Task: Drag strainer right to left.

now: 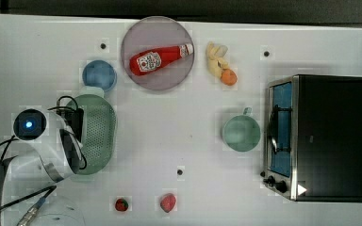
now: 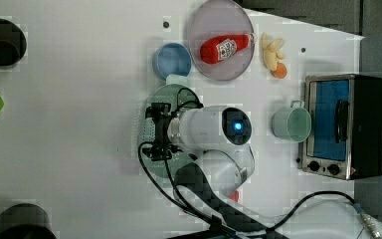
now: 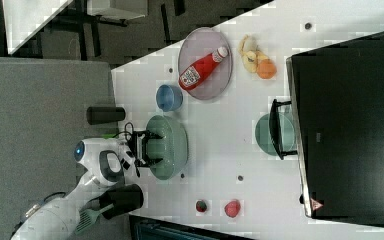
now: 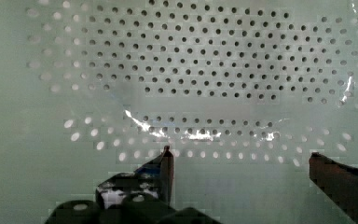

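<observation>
Ketchup bottle [image 1: 160, 59] on plate [image 1: 136, 80], blue bowl [image 1: 99, 75], mug [image 1: 241, 133] nr toaster oven [image 1: 330, 136].

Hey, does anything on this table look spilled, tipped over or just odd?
One thing: the ketchup bottle lies on its side on the purple plate. Nothing looks spilled or damaged. The strainer sits upright with the open gripper over it.

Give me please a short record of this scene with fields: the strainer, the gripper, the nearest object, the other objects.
strainer: pale sage-green oval plastic strainer with small holes, near the top view's left side
gripper: open gripper over the strainer's inside, holding nothing
nearest object: small round blue bowl, just beside the strainer's end
other objects: red ketchup bottle on a round grey plate; green mug before a toaster oven
</observation>
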`<control>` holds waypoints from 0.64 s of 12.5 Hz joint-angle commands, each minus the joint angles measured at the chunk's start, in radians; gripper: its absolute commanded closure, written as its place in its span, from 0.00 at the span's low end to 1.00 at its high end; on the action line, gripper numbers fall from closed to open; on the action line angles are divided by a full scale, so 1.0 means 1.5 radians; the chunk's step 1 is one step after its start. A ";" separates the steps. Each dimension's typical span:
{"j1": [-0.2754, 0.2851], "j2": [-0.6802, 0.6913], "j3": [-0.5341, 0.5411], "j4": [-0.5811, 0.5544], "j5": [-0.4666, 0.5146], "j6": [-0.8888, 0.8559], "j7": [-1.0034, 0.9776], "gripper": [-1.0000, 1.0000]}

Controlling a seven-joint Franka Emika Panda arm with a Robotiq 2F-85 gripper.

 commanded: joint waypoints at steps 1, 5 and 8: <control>0.035 0.016 0.016 0.061 0.005 -0.008 0.067 0.00; 0.060 0.046 0.016 0.104 0.005 -0.007 0.067 0.00; 0.061 0.033 0.001 0.106 -0.002 -0.018 0.044 0.00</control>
